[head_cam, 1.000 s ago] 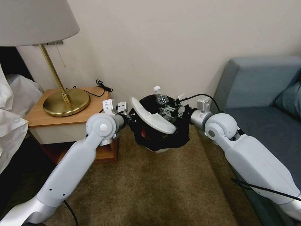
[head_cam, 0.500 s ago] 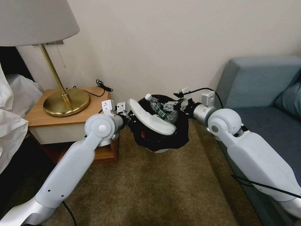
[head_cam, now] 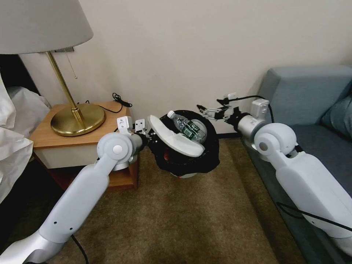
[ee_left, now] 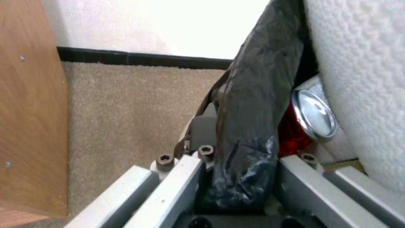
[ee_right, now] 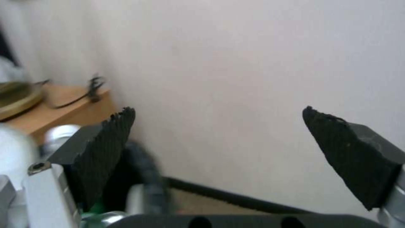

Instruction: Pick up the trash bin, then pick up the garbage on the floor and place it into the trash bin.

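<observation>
The trash bin (head_cam: 190, 161), lined with a black bag, hangs just above the carpet by the wall. My left gripper (head_cam: 150, 136) is shut on its near-left rim, and the left wrist view shows the black bag (ee_left: 249, 133) pinched in my left gripper (ee_left: 240, 180). A white slipper (head_cam: 176, 137) lies across the bin's mouth. A clear bottle (head_cam: 189, 126) rests tilted beside it. A red can (ee_left: 310, 122) sits inside against the slipper (ee_left: 363, 79). My right gripper (head_cam: 211, 110) hovers open and empty just right of the bin's far rim, its black pads (ee_right: 105, 152) wide apart.
A wooden nightstand (head_cam: 47, 141) with a brass lamp (head_cam: 77, 119) and a black cable (head_cam: 119, 99) stands left of the bin. A blue sofa (head_cam: 311, 110) is on the right. White bedding (head_cam: 14, 124) lies at far left. Open carpet (head_cam: 183, 220) stretches in front.
My right gripper held the bottle upright over the bin, let it go, and drew back up and to the right. The bottle now lies tilted in the bin. The left arm barely moved.
</observation>
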Available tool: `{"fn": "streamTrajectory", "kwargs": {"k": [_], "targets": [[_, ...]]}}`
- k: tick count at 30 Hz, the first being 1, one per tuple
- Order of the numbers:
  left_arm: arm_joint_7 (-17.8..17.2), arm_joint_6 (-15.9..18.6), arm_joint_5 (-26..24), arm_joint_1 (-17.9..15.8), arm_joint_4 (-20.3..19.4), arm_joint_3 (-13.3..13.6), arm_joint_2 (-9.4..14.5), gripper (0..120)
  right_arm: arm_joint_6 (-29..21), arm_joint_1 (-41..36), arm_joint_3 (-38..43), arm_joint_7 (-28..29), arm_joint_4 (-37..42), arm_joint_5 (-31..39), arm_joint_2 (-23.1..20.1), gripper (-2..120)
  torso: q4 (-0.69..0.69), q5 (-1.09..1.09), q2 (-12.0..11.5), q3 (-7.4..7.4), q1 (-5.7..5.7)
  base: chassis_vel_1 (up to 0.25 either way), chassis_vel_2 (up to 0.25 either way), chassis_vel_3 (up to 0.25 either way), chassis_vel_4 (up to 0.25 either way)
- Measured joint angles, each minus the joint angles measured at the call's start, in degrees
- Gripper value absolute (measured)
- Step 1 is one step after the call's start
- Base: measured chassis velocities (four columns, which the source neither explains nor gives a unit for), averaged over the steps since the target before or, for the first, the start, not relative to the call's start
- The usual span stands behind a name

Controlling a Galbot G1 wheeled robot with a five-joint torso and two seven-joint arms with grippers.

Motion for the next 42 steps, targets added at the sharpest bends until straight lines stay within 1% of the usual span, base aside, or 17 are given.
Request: {"fn": "streamTrajectory", "kwargs": {"k": [3, 4, 6, 10, 15, 17, 24, 26, 29, 30, 32, 33, 35, 36, 38, 39, 42], "targets": [[0.1, 0.0, -0.5, 0.8, -1.5, -0.6, 1.7, 1, 3.8, -5.3, 3.8, 0.7, -0.1, -4.3, -0.6, 100, 0.00, 0.00, 0.0, 0.00, 0.00, 0.000, 0.000, 0.000, 0.000], [0.1, 0.0, -0.5, 0.8, -1.5, -0.6, 1.7, 1, 3.8, -5.3, 3.8, 0.7, -0.1, -4.3, -0.6, 100, 0.00, 0.00, 0.0, 0.00, 0.00, 0.000, 0.000, 0.000, 0.000], [0.4, 0.0, -1.1, 1.3, -2.5, -1.1, 3.1, 1, 6.8, -9.5, 5.7, 2.6, 0.2, -7.0, -0.7, 100, -0.01, 0.01, 0.0, 0.00, 0.00, 0.000, 0.000, 0.000, 0.000], [0.8, 0.0, -1.6, 2.0, -3.4, -1.8, 4.8, 1, 10.0, -14.3, 7.2, 5.1, 0.4, -11.2, -0.2, 100, -0.01, 0.02, 0.0, 0.00, 0.00, 0.000, 0.000, 0.000, 0.000], [0.8, 0.0, -2.0, 3.0, -4.2, -2.6, 6.1, 1, 11.7, -18.2, 8.7, 5.9, 1.4, -14.6, 0.1, 100, 0.00, 0.01, 0.0, -0.01, 0.00, 0.000, 0.000, 0.000, 0.000], [0.6, 0.0, -2.5, 4.2, -5.3, -3.3, 7.4, 1, 12.5, -21.4, 10.2, 6.8, 2.7, -16.5, 0.3, 100, -0.01, -0.01, 0.0, -0.01, 0.00, 0.000, 0.000, 0.000, 0.000], [0.0, 0.0, -4.0, 7.3, -8.4, -4.7, 10.4, 1, 13.4, -25.6, 13.0, 7.6, 4.9, -18.5, 0.9, 100, 0.00, 0.00, 0.0, -0.01, 0.00, 0.000, 0.000, 0.000, 0.000], [-0.4, 0.0, -4.4, 9.8, -10.3, -5.8, 11.7, 1, 13.5, -26.4, 14.0, 8.0, 5.6, -18.7, 1.5, 100, -0.01, -0.01, 0.0, -0.01, 0.00, 0.000, 0.000, 0.000, 0.000], [-0.5, 0.0, -4.5, 12.4, -11.6, -7.2, 12.5, 1, 13.5, -26.8, 14.5, 8.3, 6.4, -18.8, 1.8, 100, -0.01, 0.00, 0.0, -0.01, -0.01, 0.000, 0.000, 0.000, 0.000], [-0.5, 0.0, -4.5, 12.4, -11.6, -7.2, 12.5, 1, 13.5, -26.8, 14.5, 8.3, 6.4, -18.8, 1.8, 100, -0.01, 0.00, 0.0, -0.01, -0.01, 0.000, 0.000, 0.000, 0.000], [-0.5, 0.0, -4.4, 16.0, -13.2, -9.5, 13.3, 1, 13.5, -28.0, 15.1, 8.7, 7.6, -19.1, 2.0, 100, 0.00, 0.00, 0.0, -0.01, 0.00, 0.000, 0.000, 0.000, 0.000], [-0.5, 0.0, -4.4, 16.0, -13.2, -9.5, 13.3, 1, 13.5, -28.0, 15.1, 8.7, 7.6, -19.1, 2.0, 100, 0.00, 0.00, 0.0, -0.01, 0.00, 0.000, 0.000, 0.000, 0.000], [-0.1, 0.0, -3.3, 20.9, -15.2, -13.2, 13.5, 1, 13.6, -30.4, 16.4, 8.7, 9.1, -19.7, 2.7, 100, 0.01, -0.02, 0.0, -0.01, -0.01, 0.000, 0.000, 0.000, 0.000], [-0.1, 0.0, -3.3, 20.9, -15.2, -13.2, 13.5, 1, 13.6, -30.4, 16.4, 8.7, 9.1, -19.7, 2.7, 100, 0.01, -0.02, 0.0, -0.01, -0.01, 0.000, 0.000, 0.000, 0.000], [0.4, 0.0, -1.8, 24.3, -16.8, -16.2, 13.4, 1, 14.5, -33.7, 17.8, 8.7, 10.2, -21.3, 3.4, 100, 0.01, 0.01, 0.0, -0.01, 0.00, 0.000, 0.000, 0.000, 0.000], [0.4, 0.0, -1.8, 24.3, -16.8, -16.2, 13.4, 1, 14.5, -33.7, 17.8, 8.7, 10.2, -21.3, 3.4, 100, 0.01, 0.01, 0.0, -0.01, 0.00, 0.000, 0.000, 0.000, 0.000], [0.7, 0.0, -1.4, 28.1, -19.9, -19.6, 12.6, 1, 16.0, -38.3, 19.7, 7.8, 11.8, -24.2, 4.8, 100, -0.03, 0.00, 0.0, -0.01, -0.01, 0.000, 0.000, 0.000, 0.000]]}}
